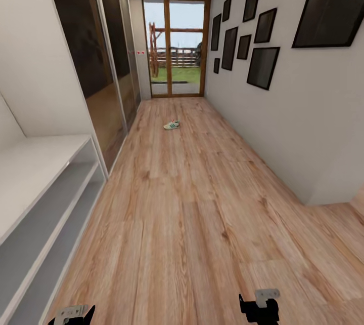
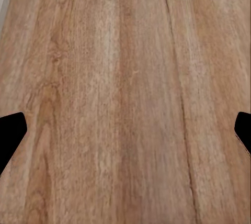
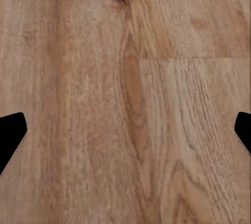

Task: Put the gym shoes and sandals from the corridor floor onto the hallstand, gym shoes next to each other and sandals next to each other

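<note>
Wood-plank corridor floor (image 1: 202,224) stretches ahead of us; one gym shoe (image 1: 172,125) lies far down it, mid-floor. The white hallstand (image 1: 35,203) sits at our left. Both our pincers, left (image 2: 125,135) and right (image 3: 125,135), hang spread, holding nothing. We might clip the hallstand corner driving forward.

The black two-fingered left gripper (image 2: 125,130) points straight downward, fingers spread wide with nothing between them. The black two-fingered right gripper (image 3: 125,130) hangs alongside it, likewise spread wide and empty.
</note>
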